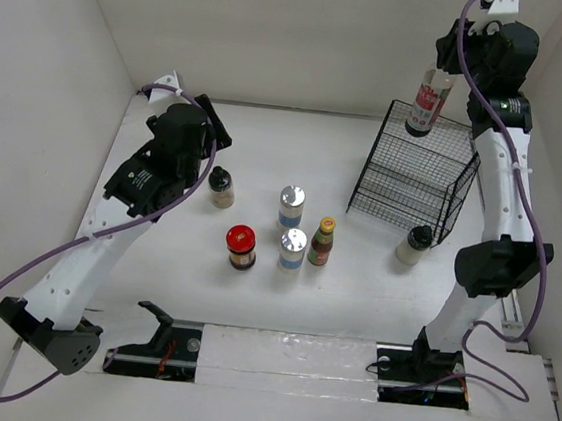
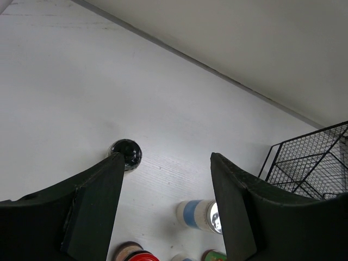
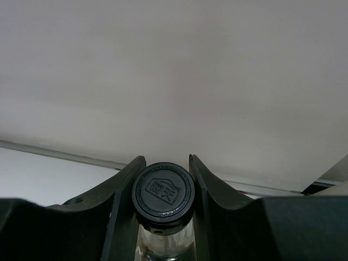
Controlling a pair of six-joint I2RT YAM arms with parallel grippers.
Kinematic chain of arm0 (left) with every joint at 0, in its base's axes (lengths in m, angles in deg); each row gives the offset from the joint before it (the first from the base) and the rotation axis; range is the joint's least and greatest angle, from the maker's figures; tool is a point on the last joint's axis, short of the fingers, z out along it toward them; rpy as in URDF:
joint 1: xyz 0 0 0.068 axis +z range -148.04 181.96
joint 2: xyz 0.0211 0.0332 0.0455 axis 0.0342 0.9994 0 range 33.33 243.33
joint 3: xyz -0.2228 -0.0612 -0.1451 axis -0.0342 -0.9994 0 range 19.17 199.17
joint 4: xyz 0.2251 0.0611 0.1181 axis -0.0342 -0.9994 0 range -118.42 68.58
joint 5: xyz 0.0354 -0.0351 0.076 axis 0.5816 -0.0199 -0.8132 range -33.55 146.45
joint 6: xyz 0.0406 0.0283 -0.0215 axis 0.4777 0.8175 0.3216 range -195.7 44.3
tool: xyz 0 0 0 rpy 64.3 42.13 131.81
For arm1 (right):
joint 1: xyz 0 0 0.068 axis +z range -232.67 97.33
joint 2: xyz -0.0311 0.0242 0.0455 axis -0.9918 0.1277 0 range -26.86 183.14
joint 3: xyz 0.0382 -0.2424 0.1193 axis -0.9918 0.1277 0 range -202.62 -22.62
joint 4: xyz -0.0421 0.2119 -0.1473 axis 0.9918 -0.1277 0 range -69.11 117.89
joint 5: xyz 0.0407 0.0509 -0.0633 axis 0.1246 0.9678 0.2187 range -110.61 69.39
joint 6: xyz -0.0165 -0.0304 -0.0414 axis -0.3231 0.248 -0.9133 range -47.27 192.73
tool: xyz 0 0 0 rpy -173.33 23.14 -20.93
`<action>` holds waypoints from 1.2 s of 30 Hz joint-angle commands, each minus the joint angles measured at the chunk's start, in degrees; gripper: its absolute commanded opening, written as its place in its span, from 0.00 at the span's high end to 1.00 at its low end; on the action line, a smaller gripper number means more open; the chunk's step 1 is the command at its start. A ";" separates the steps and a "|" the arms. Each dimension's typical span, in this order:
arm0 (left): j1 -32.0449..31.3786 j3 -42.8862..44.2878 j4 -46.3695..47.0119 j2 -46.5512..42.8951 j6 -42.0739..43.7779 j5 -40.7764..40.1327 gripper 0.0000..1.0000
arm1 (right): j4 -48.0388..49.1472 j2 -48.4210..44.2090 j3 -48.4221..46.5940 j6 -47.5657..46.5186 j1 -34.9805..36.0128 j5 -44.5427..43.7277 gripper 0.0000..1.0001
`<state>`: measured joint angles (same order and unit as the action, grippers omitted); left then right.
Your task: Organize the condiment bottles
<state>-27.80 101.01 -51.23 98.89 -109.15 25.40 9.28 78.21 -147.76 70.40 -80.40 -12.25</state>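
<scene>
My right gripper [image 1: 444, 75] is shut on the black cap [image 3: 162, 190] of the tall clear bottle [image 1: 428, 105] and holds it upright in the air above the black wire rack [image 1: 415, 174]. My left gripper [image 1: 215, 148] is open and empty, above and just behind a pale dark-capped bottle [image 1: 221, 186], whose cap shows in the left wrist view [image 2: 126, 153]. In the middle stand two silver-lidded blue-labelled jars [image 1: 291, 207] [image 1: 293, 247], a red-lidded dark jar [image 1: 241, 247] and a small red sauce bottle [image 1: 322, 241]. A second pale dark-capped bottle [image 1: 414, 244] stands by the rack's front corner.
The two-tier wire rack stands at the back right and also shows at the right edge of the left wrist view [image 2: 310, 163]. White walls close in the table at the back and on both sides. The arm bases sit on a rail [image 1: 286, 357] at the near edge.
</scene>
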 commanded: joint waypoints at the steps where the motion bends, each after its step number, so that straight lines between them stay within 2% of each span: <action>1: 0.14 1.48 1.76 0.35 0.67 0.02 0.40 | 10.61 -0.40 -3.44 -0.66 -0.42 0.78 1.00; 8: 0.14 1.48 1.76 0.89 0.14 0.02 0.40 | 14.65 1.36 0.59 -0.66 -0.94 1.40 1.00; 13: 0.14 1.48 1.76 1.41 0.14 0.55 0.40 | 18.86 0.66 4.20 -1.71 1.24 -2.29 1.00; 19: 0.14 -0.45 3.16 0.80 -0.39 1.60 0.41 | 22.38 -1.97 12.80 -2.42 2.48 -3.61 1.00; 24: 0.14 -1.77 5.10 -0.43 -0.39 2.75 0.41 | 23.97 -3.73 22.64 0.56 3.01 -3.61 1.00; 30: 0.14 -1.77 5.10 0.62 -0.39 3.27 0.41 | 24.68 -4.88 28.81 2.50 3.54 -3.61 1.00; 34: 0.14 -2.30 5.63 0.62 -0.91 3.80 0.41 | 24.68 -6.90 32.67 3.73 3.54 -4.75 0.77; 35: 0.14 -2.30 5.63 0.62 -0.91 3.80 0.41 | 24.68 -7.69 33.81 3.73 4.06 -4.76 0.61; 36: 0.14 -2.82 5.63 0.62 -0.91 4.41 0.41 | 24.68 -7.69 33.82 3.73 4.07 -4.76 0.53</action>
<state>-27.80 99.20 -47.68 100.22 -109.45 29.01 25.95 75.92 -113.70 72.72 -77.30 -16.47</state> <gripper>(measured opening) 0.595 0.432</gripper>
